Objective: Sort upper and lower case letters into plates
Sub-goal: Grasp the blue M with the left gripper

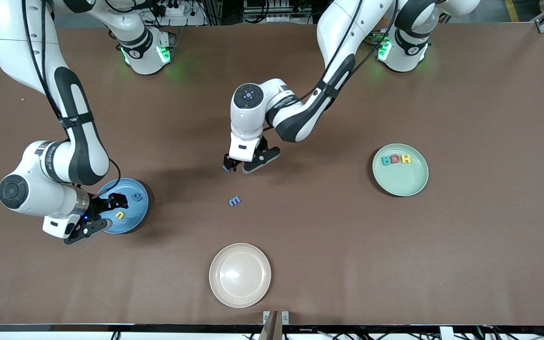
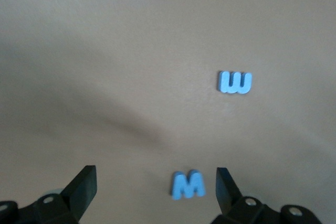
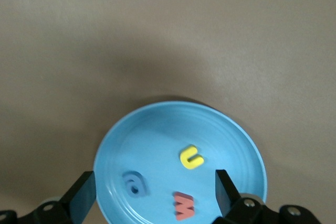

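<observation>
Cream plate (image 1: 240, 275) sits unused nearest the front camera. My left gripper (image 2: 157, 192), fingers apart, straddles a blue M (image 2: 187, 184); my right gripper (image 3: 156, 198), also spread, hangs over the blue plate (image 3: 157, 129) holding three letters (image 3: 191, 157).

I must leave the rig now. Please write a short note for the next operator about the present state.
Left gripper: open, empty, over the blue capital M mid-table.
Right gripper: open, empty, over the blue plate.
Done: blue plate holds yellow u, red letter, blue letter; green plate holds three letters.
Left: the capital M and the blue lowercase m on the table. Beige plate holds nothing.
</observation>
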### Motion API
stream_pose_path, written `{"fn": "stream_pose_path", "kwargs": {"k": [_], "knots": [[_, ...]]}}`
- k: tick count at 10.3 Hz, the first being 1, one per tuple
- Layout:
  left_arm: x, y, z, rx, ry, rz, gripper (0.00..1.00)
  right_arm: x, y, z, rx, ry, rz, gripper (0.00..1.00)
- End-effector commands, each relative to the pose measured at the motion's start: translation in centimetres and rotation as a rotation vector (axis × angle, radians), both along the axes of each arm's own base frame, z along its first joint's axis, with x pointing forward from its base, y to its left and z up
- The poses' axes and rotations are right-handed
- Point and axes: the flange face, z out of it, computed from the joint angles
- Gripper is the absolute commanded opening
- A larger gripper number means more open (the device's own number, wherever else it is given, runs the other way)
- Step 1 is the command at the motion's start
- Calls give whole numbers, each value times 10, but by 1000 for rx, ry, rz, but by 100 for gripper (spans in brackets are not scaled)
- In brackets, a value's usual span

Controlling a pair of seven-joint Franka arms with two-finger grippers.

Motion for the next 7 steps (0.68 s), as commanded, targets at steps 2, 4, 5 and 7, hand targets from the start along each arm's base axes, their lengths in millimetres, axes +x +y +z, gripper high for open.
{"fn": "stream_pose_path", "kwargs": {"k": [2,4,5,7], "knots": [[-1,-21,-18,-32,-93,-81,100,6,40,38,9,10,-171,100],[-14,-29,-30,33,-147,-411,100,-1,37,72,10,-5,-199,100],[-15,-30,-25,58,-179,-537,100,-5,33,75,12,-9,-207,100],[-14,-30,-24,134,-252,-835,100,-10,17,87,12,-11,-227,100]]}}
